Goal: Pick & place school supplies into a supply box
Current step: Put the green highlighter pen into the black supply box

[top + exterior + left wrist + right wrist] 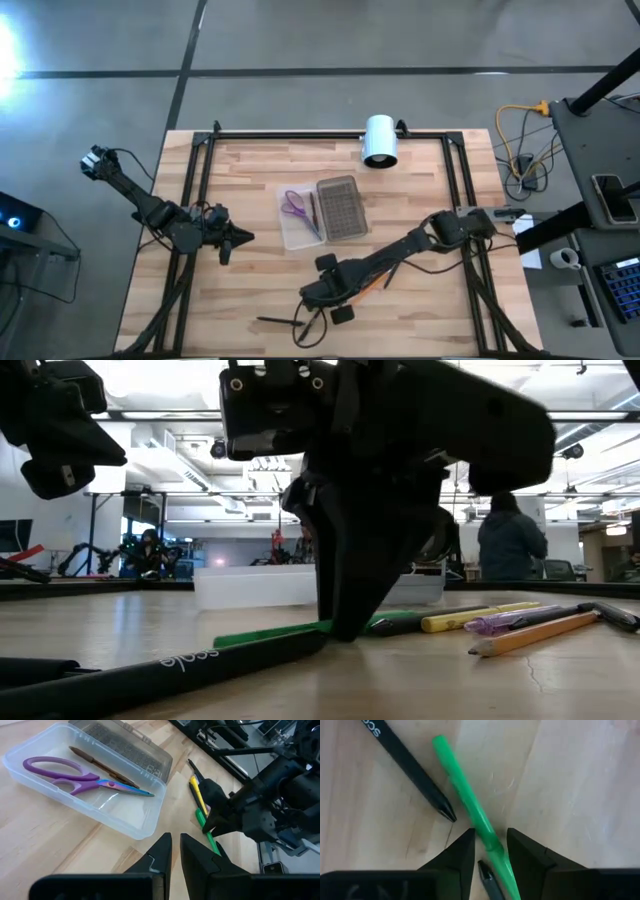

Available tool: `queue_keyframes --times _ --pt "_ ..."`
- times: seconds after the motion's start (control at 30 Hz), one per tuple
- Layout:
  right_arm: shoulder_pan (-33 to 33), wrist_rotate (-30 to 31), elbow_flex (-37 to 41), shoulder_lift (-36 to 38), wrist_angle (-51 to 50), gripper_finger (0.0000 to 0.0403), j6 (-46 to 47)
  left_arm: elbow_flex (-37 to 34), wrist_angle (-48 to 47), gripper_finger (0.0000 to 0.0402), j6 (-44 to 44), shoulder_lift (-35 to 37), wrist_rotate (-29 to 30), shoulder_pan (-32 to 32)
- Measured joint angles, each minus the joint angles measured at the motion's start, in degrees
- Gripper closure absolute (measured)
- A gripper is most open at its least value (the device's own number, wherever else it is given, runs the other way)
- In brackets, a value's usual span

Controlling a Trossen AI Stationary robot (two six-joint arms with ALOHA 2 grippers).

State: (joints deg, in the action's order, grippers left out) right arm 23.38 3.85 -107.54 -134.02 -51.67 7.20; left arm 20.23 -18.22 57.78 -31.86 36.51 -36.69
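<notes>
Wooden surface (250, 290) below us: our right gripper (489, 851) has its jaws apart astride the green pen (470, 805); our left gripper (174, 851) waits, jaws together.

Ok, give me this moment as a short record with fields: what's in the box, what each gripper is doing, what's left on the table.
box: clear case, lid open beside it
in box: purple scissors and a brown pencil
right gripper: down at the table, fingers either side of a green pen
left gripper: shut, empty, hovering off to the box's side
still on table: black pen, yellow pen, orange pencil
</notes>
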Motion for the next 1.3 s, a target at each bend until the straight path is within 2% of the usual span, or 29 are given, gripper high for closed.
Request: queue_keyframes --times 0.23,0.4,0.63,0.83,0.9,1.0,1.07,1.3 --pt "0.00 0.84 0.72 0.02 0.44 0.0332 -1.33 -0.02 -0.01 0.0379 0.02 0.00 -0.04 0.01" --pt "-0.44 0.47 1.49 0.15 0.74 0.0367 3.64 -0.02 0.00 0.0379 0.02 0.00 -0.11 0.00" --pt "-3.46 1.66 0.72 0.34 8.35 0.0385 19.90 -0.04 0.00 0.0379 0.02 0.02 -0.11 0.00" --pt "-7.83 13.09 0.56 4.28 16.73 0.0387 36.62 -0.04 -0.02 0.0379 0.02 0.00 -0.13 0.00" --pt "-9.97 14.29 0.56 5.74 18.40 0.0388 43.67 -0.04 -0.02 0.0379 0.02 0.00 -0.13 0.02" --pt "-13.51 14.33 0.99 7.36 16.56 0.0388 55.82 -0.04 -0.02 0.0379 0.02 0.00 -0.13 0.00" --pt "-15.98 14.14 1.68 8.27 15.17 0.0388 60.05 -0.07 -0.03 0.0379 0.02 0.00 -0.13 0.01" --pt "-24.47 8.10 2.86 7.54 13.95 0.0378 61.10 -0.20 -0.02 0.0379 -0.04 0.00 -0.13 0.02"
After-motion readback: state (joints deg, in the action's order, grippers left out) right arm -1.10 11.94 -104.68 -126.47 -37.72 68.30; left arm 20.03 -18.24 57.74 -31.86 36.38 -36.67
